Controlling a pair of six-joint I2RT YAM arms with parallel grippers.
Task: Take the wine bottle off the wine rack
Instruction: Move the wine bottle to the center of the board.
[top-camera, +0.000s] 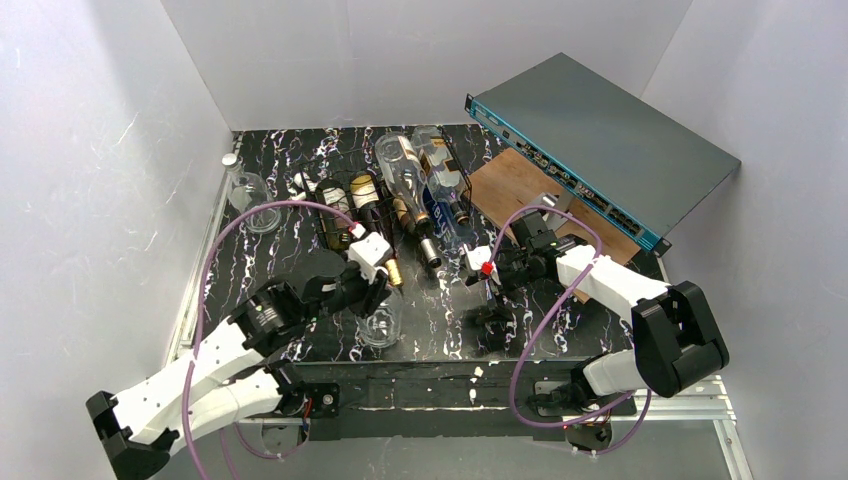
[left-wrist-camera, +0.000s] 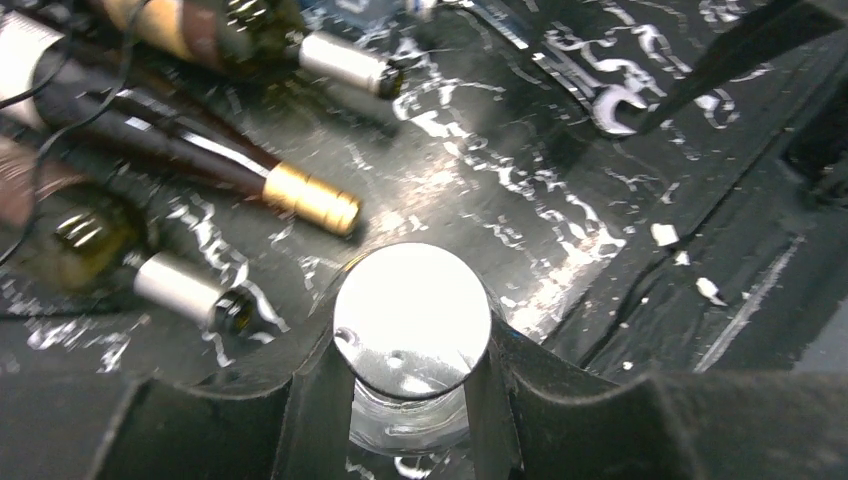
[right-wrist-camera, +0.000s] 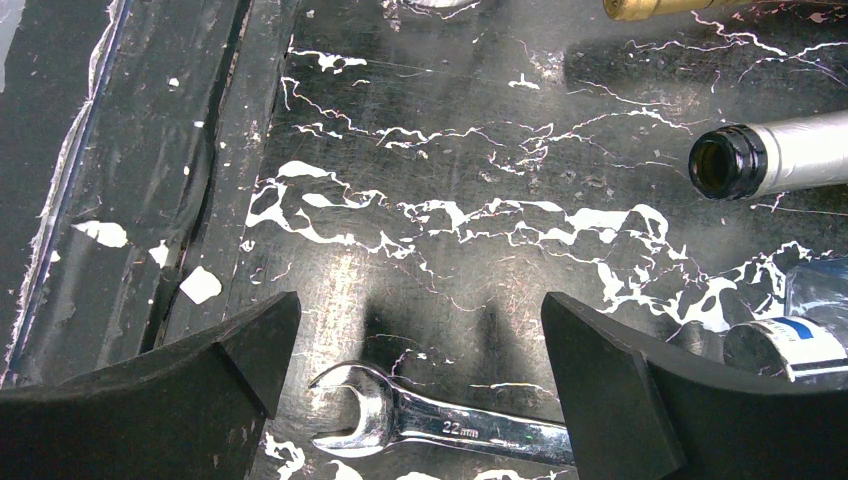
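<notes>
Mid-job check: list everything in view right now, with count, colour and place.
rack: 1, black wire, centre-back of table
bottles on rack: about five, dark and clear, necks toward the arms; exact count unclear
loose bottle: 1, clear, back left of table
held bottle: 1, clear, front centre
wrench: 1, silver, on table, right of centre
box: 1, grey with teal edge, back right
board: 1, brown wood, partly under the box
table: 1, black with white veins
left gripper: 1, black, shut on held bottle
right gripper: 1, black, open above wrench
</notes>
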